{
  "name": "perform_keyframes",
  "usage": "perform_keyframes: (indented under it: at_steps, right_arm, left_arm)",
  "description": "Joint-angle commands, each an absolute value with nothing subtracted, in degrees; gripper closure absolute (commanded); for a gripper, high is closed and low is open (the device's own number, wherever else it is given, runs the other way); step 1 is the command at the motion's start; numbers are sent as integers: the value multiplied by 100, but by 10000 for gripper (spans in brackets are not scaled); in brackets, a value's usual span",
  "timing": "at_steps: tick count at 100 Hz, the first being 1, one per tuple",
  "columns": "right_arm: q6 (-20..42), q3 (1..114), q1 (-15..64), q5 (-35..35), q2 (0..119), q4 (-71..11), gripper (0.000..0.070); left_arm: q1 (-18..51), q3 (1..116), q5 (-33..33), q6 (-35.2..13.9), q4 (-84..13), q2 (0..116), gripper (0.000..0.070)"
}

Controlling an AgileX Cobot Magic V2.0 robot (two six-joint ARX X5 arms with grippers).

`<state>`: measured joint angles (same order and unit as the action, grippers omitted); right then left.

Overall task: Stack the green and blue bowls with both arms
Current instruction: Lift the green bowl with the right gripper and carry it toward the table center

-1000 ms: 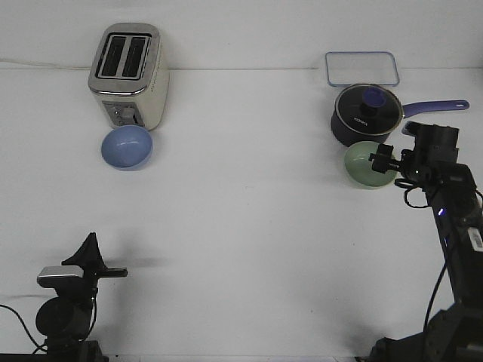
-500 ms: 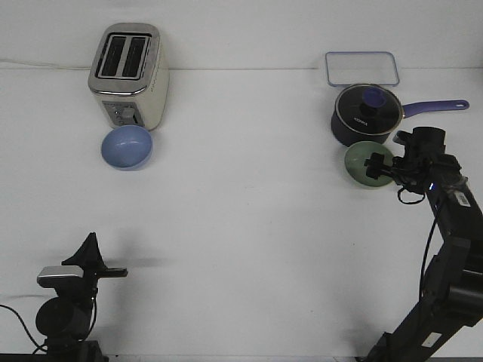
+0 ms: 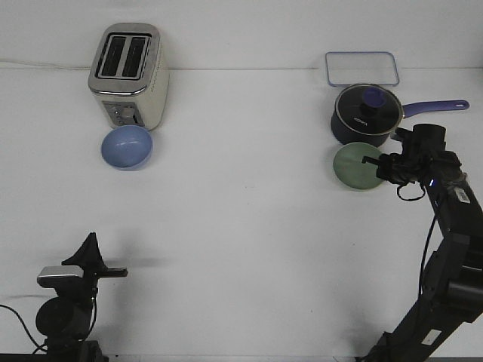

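White table (image 3: 241, 226) lies bare mid-span; right pincer (image 3: 375, 164) clamps green bowl (image 3: 355, 167) rim beside saucepan (image 3: 365, 114); left pincer's (image 3: 96, 260) shut, empty.

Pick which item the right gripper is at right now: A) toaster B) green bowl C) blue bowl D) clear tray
B: the right gripper sits at the right rim of the green bowl, just in front of the saucepan; the blue bowl lies far off by the toaster.
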<state>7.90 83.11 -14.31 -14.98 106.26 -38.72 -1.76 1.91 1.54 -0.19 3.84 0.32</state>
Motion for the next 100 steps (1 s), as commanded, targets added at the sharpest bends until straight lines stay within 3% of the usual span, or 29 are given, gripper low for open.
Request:
perform_keyframes:
  at_steps: [1, 37, 62, 83, 100]
  right_arm:
    - [657, 8514, -1466, -1527, 10412, -3955, 700]
    - [657, 8527, -1356, -2488, 8479, -4713, 700]
    - [600, 8187, -390, -2512, 7513, -5212, 700]
    - [875, 7109, 895, -2506, 7269, -4932, 700]
    - [1535, 6073, 1765, -2499, 7293, -3894, 700]
  left_arm:
    - [-191, 80, 169, -67, 440, 27, 688]
    - [-191, 80, 169, -67, 440, 27, 688]
    - [-191, 80, 169, -67, 440, 27, 688]
    - [-191, 80, 169, -67, 440, 27, 688]
    - [-191, 80, 169, -67, 440, 27, 688]
